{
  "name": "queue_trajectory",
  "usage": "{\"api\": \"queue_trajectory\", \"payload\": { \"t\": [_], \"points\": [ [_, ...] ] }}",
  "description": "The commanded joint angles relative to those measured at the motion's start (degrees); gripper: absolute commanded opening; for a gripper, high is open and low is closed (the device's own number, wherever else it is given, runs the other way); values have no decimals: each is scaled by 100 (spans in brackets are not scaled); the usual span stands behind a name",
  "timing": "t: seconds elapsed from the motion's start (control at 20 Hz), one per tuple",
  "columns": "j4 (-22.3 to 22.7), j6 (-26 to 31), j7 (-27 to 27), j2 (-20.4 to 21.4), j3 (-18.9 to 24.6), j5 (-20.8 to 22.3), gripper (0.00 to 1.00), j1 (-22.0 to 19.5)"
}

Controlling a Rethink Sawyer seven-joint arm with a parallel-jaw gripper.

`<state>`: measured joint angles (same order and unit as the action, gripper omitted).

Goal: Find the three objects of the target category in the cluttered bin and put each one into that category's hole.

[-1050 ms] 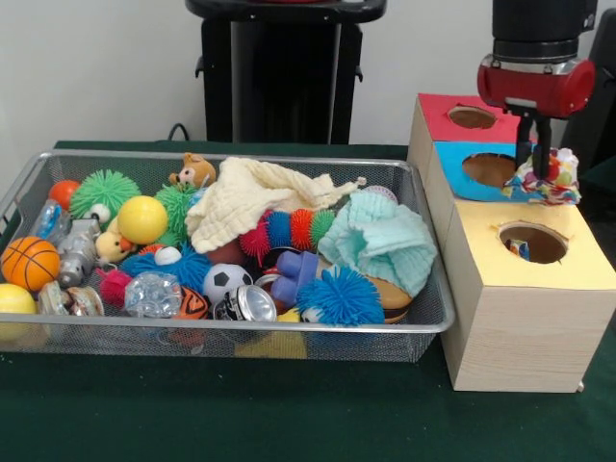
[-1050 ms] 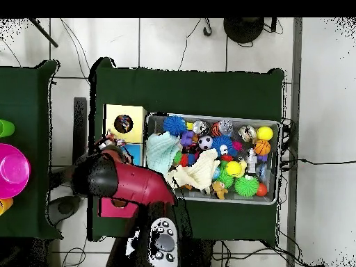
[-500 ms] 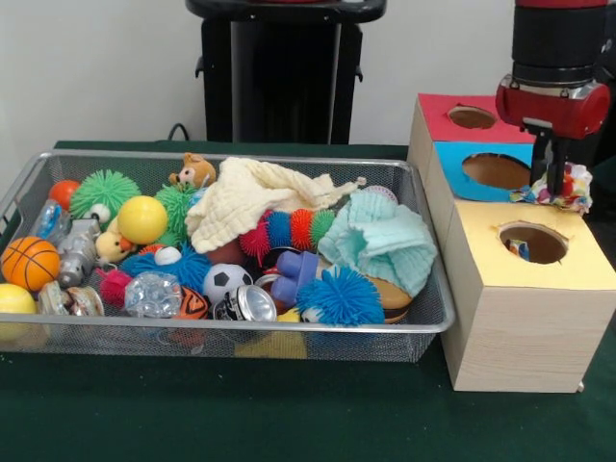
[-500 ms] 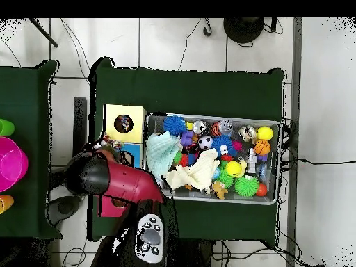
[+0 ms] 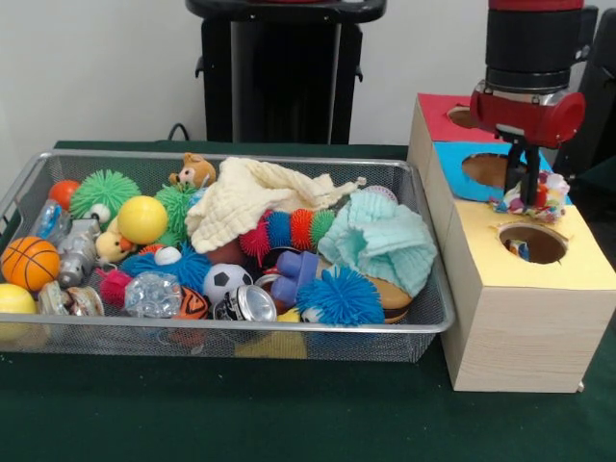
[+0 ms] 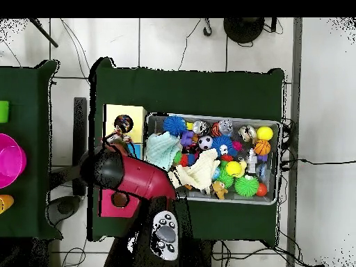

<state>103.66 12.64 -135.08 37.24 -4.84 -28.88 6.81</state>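
Observation:
My gripper (image 5: 526, 189) hangs over the wooden box (image 5: 520, 337), shut on a small multicoloured patterned cloth (image 5: 541, 200). The cloth dangles above the seam between the blue hole (image 5: 484, 169) and the yellow hole (image 5: 532, 243), just clear of the box top. The red hole (image 5: 460, 115) lies behind, partly hidden by the arm. In the overhead view the arm's head (image 6: 110, 170) covers the gripper, and the cloth (image 6: 113, 141) peeks out beside the yellow hole (image 6: 124, 124). Something small sits inside the yellow hole.
The wire mesh bin (image 5: 241, 329) left of the box holds a cream cloth (image 5: 245, 197), a mint knitted cloth (image 5: 380, 241), spiky balls, sports balls and small toys. In the overhead view a pink bowl (image 6: 10, 156) stands on a separate table.
The gripper shifted slightly over the box with the cloth and now hangs lower, between the blue and yellow holes.

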Motion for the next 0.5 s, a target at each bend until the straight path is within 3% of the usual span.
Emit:
{"api": "queue_trajectory", "payload": {
  "t": [0.05, 0.2, 0.5],
  "points": [
    [-292, 653, -1036, -171, -569, -104, 0, -226],
    [-399, 874, -946, -170, -627, -64, 0, -349],
    [-821, 812, -1012, -655, -497, -223, 0, -480]
  ]
}}
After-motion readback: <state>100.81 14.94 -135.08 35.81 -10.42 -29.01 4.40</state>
